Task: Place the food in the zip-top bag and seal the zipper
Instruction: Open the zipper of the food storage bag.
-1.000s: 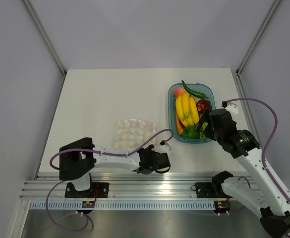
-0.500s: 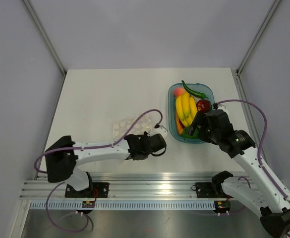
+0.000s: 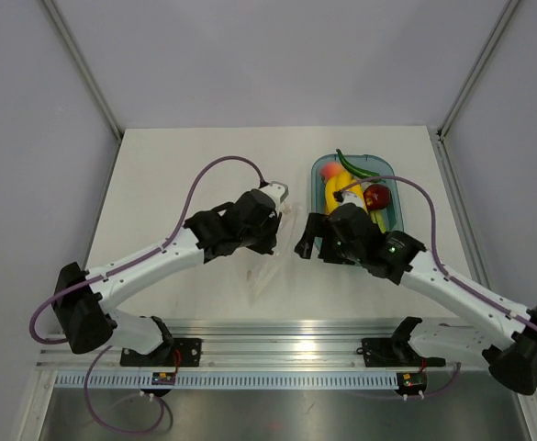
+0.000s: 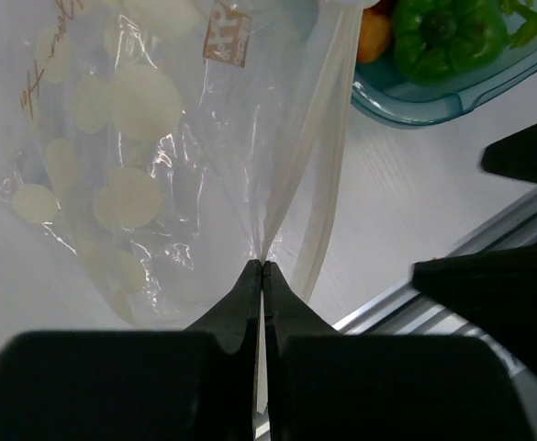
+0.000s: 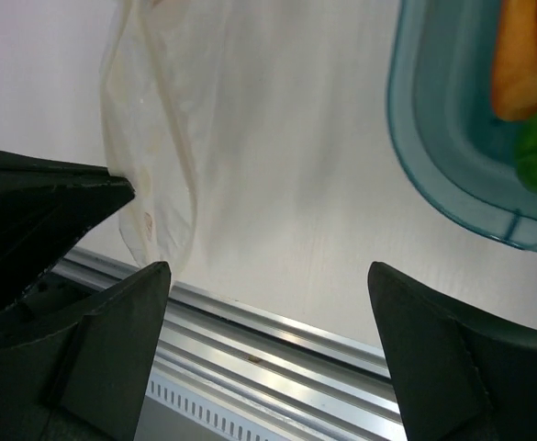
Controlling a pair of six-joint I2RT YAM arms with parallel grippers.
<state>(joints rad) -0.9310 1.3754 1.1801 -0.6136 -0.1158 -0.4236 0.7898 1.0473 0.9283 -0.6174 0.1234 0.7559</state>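
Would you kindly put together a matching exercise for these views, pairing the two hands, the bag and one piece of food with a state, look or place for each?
Column one:
1. left hand
2. right hand
3. zip-top bag
4. green bell pepper

Column two:
A. lying in the teal tray
B. open, with nothing between its fingers
C. clear plastic printed with pale round blobs
D. shut, pinching thin plastic

Right pairs: 1-D, 2-B, 3-C, 4-A.
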